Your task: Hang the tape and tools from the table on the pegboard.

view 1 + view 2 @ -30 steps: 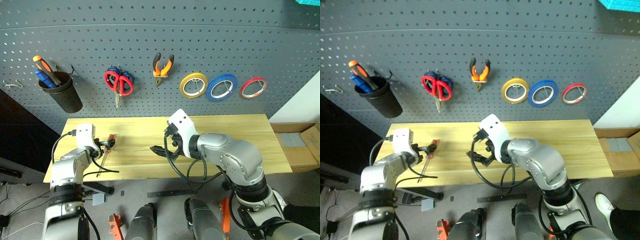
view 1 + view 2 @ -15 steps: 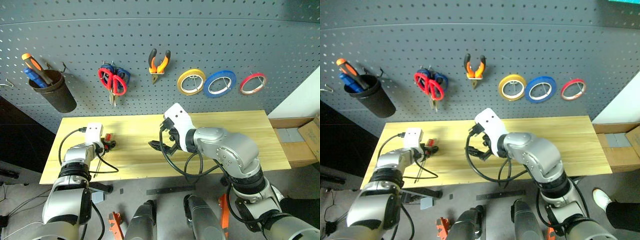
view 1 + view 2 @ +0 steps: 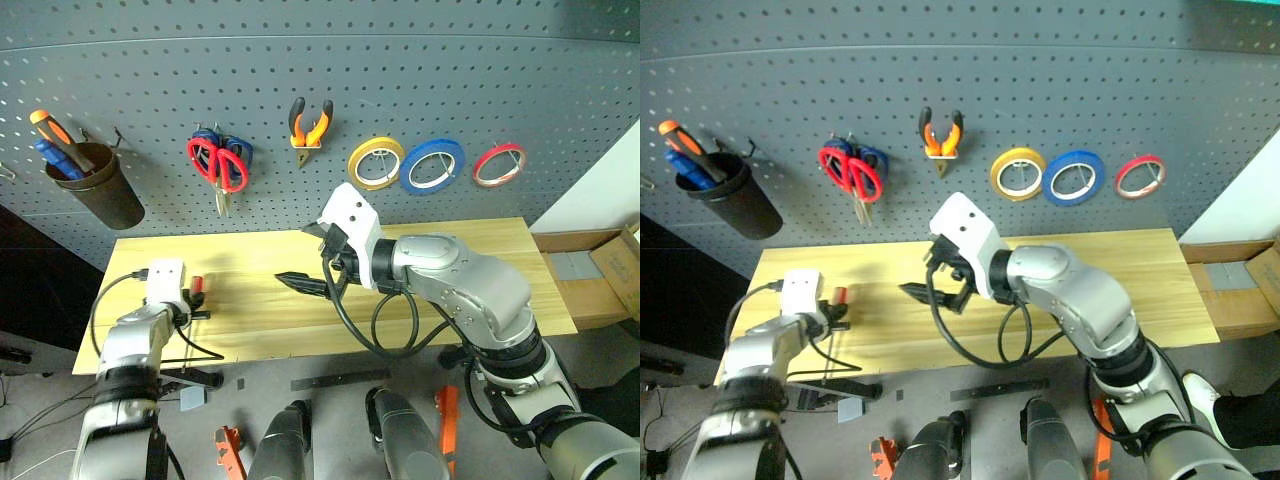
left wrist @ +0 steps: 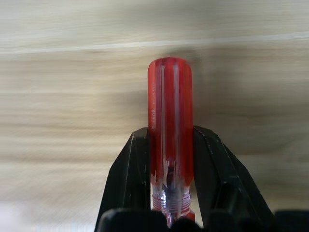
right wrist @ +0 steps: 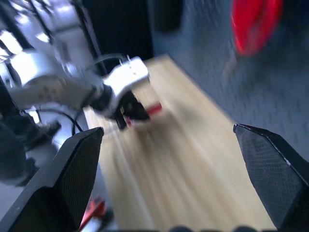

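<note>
Closed since a second ago: left gripper fingers now clamp the red-handled screwdriver just above the desk near its left end; right gripper fingers wide, empty, above mid-desk; screwdriver ready for hanging on pegboard.

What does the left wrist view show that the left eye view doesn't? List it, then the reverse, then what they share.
Left wrist view adds: the left end effector's black fingers pressing both sides of the red-handled screwdriver, close up. Left eye view adds: the pegboard with pliers, red scissors and blue tape hung, and the open right end effector over the table. Shared: red-handled screwdriver, left end effector, table.
</note>
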